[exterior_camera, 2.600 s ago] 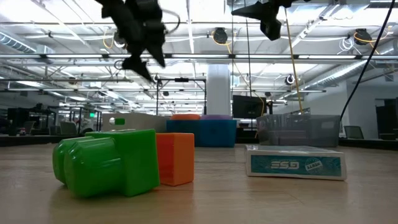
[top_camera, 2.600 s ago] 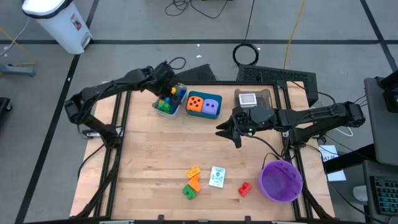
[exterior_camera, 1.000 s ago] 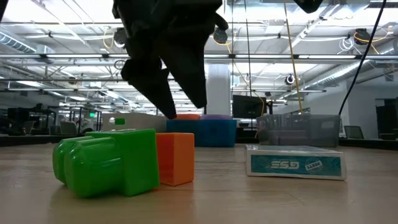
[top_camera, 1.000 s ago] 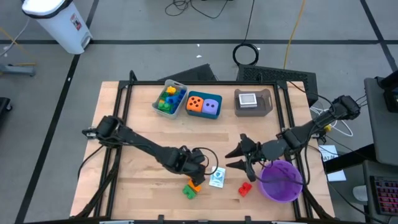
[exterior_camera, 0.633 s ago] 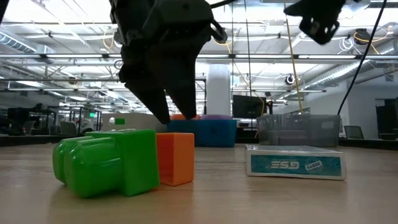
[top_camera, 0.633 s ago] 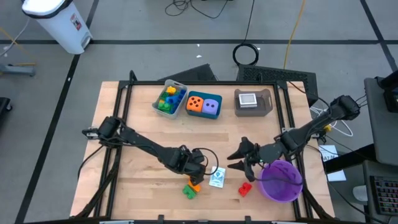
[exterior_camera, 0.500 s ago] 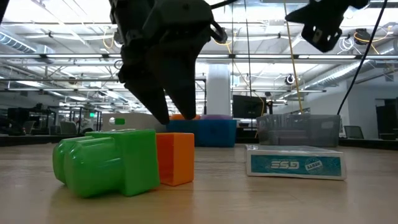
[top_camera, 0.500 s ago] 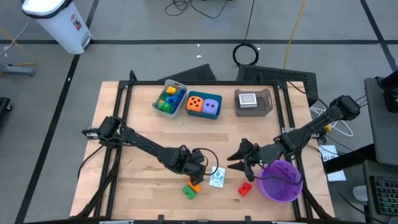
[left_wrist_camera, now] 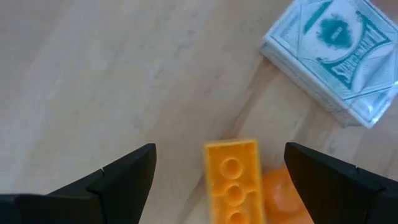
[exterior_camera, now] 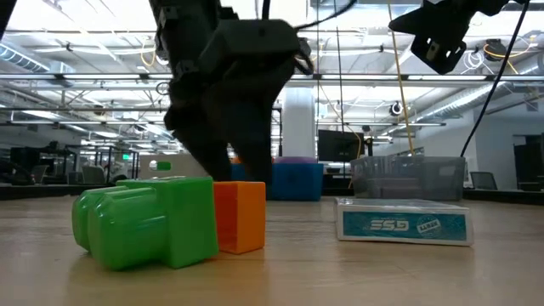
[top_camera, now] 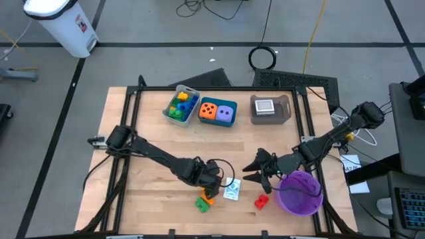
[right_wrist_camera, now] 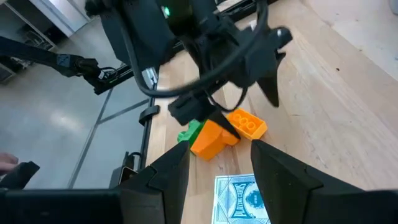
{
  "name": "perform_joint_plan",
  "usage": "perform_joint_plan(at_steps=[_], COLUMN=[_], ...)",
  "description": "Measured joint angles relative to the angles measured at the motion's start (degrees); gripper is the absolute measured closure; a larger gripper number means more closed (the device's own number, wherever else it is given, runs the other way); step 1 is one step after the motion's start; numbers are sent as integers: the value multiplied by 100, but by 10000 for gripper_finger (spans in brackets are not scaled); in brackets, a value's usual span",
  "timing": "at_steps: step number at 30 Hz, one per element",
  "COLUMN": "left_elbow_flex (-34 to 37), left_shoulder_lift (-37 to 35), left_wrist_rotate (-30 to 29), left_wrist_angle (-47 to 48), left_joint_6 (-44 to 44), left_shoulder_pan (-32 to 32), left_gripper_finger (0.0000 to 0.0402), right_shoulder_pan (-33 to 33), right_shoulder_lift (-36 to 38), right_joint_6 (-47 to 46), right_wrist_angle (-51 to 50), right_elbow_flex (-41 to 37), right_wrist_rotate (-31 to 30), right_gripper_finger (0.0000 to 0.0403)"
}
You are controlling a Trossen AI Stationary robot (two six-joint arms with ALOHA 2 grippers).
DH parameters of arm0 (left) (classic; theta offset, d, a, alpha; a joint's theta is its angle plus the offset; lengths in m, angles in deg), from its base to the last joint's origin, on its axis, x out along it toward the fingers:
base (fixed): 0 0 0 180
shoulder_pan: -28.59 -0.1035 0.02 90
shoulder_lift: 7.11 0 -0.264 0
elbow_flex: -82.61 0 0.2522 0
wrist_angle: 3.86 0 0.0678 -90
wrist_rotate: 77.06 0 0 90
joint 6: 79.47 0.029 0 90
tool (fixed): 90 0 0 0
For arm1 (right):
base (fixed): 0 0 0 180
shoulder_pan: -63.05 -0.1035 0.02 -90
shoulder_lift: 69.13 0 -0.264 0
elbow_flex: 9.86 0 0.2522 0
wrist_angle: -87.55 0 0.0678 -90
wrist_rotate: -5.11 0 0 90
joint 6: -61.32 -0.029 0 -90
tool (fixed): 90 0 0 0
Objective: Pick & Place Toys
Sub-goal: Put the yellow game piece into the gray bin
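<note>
Near the front edge lie a yellow-orange brick (left_wrist_camera: 233,180), an orange brick (exterior_camera: 240,217) and a green brick (exterior_camera: 144,223), close together, with a teal-and-white card pack (top_camera: 232,190) beside them. A red brick (top_camera: 261,201) lies farther right. My left gripper (top_camera: 210,184) hangs open, pointing steeply down over the yellow-orange brick. Its fingers stand on either side of that brick in the left wrist view and touch nothing. My right gripper (top_camera: 252,172) hovers open above the table, right of the pack, pointing toward the left arm.
A purple bowl (top_camera: 299,192) stands at the front right, beside the right arm. Along the far edge stand a grey tray of bricks (top_camera: 180,106), a teal tray holding two dice (top_camera: 218,113) and a brown tray with a card (top_camera: 270,108). Bare wood lies between.
My right gripper has come down toward the table and rolled a little about its own axis, still open. The bricks and the card pack have stayed in place.
</note>
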Motion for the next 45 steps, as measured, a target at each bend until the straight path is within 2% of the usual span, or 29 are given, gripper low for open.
perform_joint_plan(at_steps=[4,12,25,39,43,45], left_elbow_flex=[2,2,2,4,4,4], left_shoulder_lift=[136,132,305,250,-34,-261], left_wrist_rotate=[221,1,321,705,741,663], left_wrist_angle=[-77,211,345,447,453,464], left_joint_6=[-45,-68,-433,-952,-855,-767], left_shoulder_pan=[-18,-24,-54,-297,-492,-601], left_gripper_finger=[39,39,49,209,262,276], right_shoulder_pan=[1,2,2,2,2,2], right_shoulder_lift=[0,-1,0,0,0,0], right_joint_6=[2,0,-4,-4,-4,-4], right_wrist_angle=[-1,4,45,44,44,43], right_elbow_flex=[0,-1,0,0,0,0], right_wrist_rotate=[1,0,-8,-9,-7,-7], right_gripper_finger=[238,238,238,239,238,238])
